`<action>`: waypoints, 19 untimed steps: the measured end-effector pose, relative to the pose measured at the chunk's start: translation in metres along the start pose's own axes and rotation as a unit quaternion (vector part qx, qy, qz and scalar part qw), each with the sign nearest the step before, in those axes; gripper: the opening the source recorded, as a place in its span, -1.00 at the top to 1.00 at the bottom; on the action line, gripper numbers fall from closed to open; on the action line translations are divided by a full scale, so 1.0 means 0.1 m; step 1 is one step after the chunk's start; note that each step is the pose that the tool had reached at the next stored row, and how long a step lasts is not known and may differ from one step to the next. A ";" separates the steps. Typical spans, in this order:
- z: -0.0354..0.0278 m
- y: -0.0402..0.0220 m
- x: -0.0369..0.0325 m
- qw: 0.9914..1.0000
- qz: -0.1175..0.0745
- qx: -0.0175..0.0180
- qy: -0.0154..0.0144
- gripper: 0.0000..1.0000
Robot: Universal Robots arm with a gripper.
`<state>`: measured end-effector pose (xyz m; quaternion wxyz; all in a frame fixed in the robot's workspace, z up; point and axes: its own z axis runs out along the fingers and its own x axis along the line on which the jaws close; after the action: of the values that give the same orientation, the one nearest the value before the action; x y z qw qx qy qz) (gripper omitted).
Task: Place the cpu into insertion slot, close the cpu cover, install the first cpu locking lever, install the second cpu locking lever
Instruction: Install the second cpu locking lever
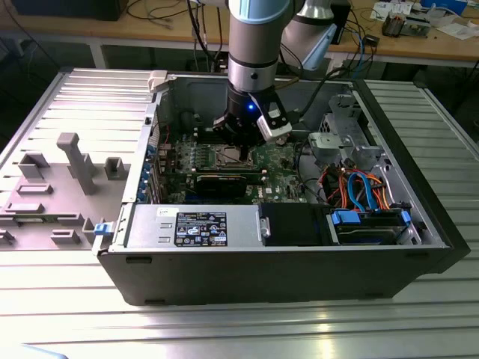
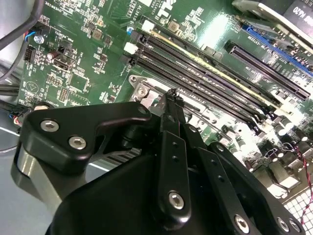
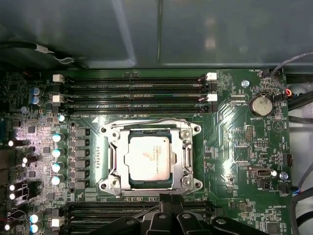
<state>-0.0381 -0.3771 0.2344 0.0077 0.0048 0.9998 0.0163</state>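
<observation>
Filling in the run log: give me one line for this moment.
cpu: seated in insertion slot | cpu cover: down around chip | gripper: fingers together, holding nothing, poised at socket edge

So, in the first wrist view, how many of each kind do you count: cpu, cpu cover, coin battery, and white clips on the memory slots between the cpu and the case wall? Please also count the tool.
cpu: 1
cpu cover: 1
coin battery: 1
white clips: 4
tool: 1
Total: 8
</observation>
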 end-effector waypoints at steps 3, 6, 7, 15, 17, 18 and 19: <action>0.000 0.000 0.000 1.000 0.000 0.000 0.000 0.79; 0.000 0.000 0.000 1.000 0.000 0.000 0.000 0.79; 0.000 -0.001 0.000 1.000 0.000 0.000 0.000 0.79; -0.003 -0.069 0.017 1.000 0.000 0.000 0.000 0.79; -0.002 -0.076 0.039 1.000 0.000 0.000 0.000 0.79; -0.002 -0.082 0.070 1.000 0.000 0.000 0.000 0.79; -0.002 -0.087 0.105 1.000 0.000 0.000 0.000 0.79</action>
<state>-0.0486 -0.3857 0.2341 0.0077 0.0046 0.9998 0.0159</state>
